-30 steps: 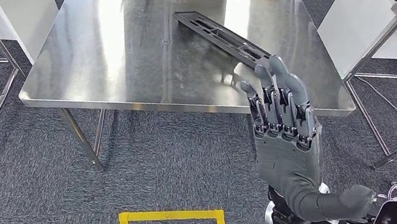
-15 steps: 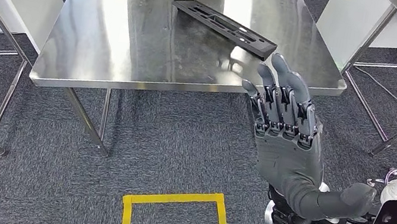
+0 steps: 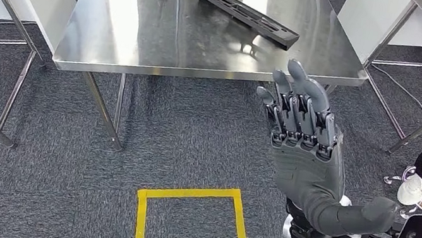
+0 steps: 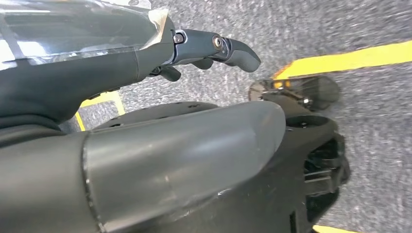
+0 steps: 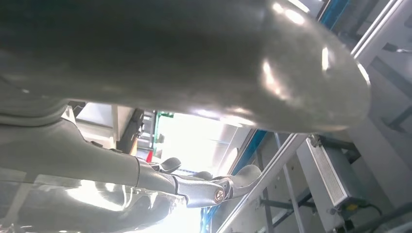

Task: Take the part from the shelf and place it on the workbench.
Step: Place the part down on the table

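Right robot hand point(image 3: 305, 153) spread, empty; long black slotted part point(image 3: 247, 17) lies on steel workbench point(image 3: 140, 25).

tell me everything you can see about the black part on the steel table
The black part is a long, narrow, flat frame, plastic by its look, with rectangular cut-outs along its length. It lies flat and slantwise on the far right area of the steel table, resting on the top alone. The right robot hand is raised nearer the camera, empty and clear of it.
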